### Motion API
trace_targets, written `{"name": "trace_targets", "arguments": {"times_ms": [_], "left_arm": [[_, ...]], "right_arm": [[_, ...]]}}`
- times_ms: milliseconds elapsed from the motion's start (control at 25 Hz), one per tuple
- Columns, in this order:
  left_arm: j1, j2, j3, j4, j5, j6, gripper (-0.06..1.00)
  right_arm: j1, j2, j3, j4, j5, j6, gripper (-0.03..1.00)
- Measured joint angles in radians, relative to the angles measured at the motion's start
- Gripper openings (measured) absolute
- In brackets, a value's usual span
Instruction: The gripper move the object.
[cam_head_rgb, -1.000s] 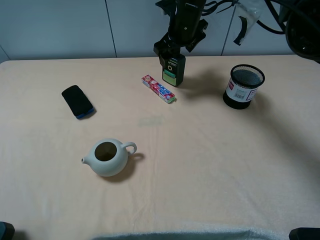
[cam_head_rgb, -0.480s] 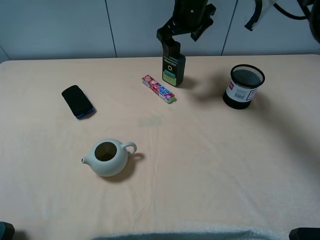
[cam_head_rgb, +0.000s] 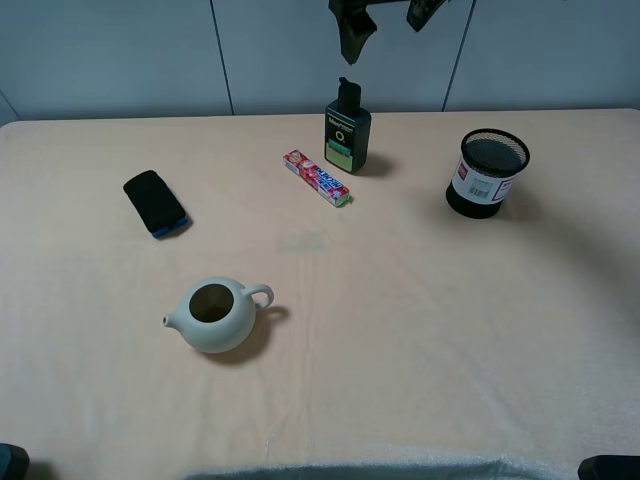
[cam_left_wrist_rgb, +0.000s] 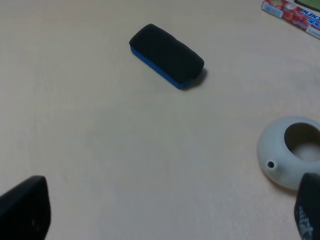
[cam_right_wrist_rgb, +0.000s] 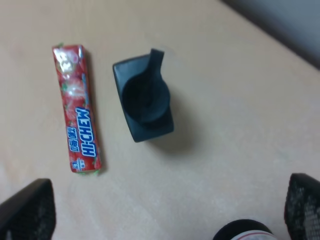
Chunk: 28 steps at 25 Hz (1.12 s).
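Observation:
The object, a dark pump bottle (cam_head_rgb: 347, 132) with a green label, stands upright at the far middle of the table. My right gripper (cam_head_rgb: 385, 28) hangs open high above it, apart from it, partly cut off by the frame's top edge. The right wrist view looks down on the bottle (cam_right_wrist_rgb: 145, 102), with the open gripper (cam_right_wrist_rgb: 165, 210) and its fingertips (cam_right_wrist_rgb: 27, 210) at the frame's corners. My left gripper (cam_left_wrist_rgb: 167, 212) is open and empty over bare table, its fingertips (cam_left_wrist_rgb: 25, 210) wide apart. It does not show in the high view.
A red candy stick (cam_head_rgb: 316, 178) lies just left of the bottle. A black mesh cup (cam_head_rgb: 487, 172) stands to the right, a black felt eraser at the left, and a white teapot (cam_head_rgb: 215, 315) nearer the front. A wall runs behind the table.
My right gripper has risen from around the bottle's pump top to well above it. The bottle stays upright in the same spot.

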<state>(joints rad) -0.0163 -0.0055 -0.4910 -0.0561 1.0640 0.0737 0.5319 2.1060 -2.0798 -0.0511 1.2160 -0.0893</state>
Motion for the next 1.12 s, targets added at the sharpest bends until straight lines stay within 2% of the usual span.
{"name": "trace_targets", "arguments": {"times_ms": [160, 320, 640, 1120], "left_arm": [[0.000, 0.000, 0.000, 0.000, 0.000, 0.000, 0.99], [0.000, 0.000, 0.000, 0.000, 0.000, 0.000, 0.99], [0.000, 0.000, 0.000, 0.000, 0.000, 0.000, 0.99], [0.000, 0.000, 0.000, 0.000, 0.000, 0.000, 0.99]], "right_arm": [[0.000, -0.093, 0.008, 0.000, 0.001, 0.027, 0.69], [0.000, -0.190, 0.083, 0.000, 0.001, 0.047, 0.69], [0.000, -0.433, 0.342, 0.001, 0.001, 0.054, 0.69], [0.000, -0.911, 0.762, 0.001, 0.002, 0.064, 0.69]]}}
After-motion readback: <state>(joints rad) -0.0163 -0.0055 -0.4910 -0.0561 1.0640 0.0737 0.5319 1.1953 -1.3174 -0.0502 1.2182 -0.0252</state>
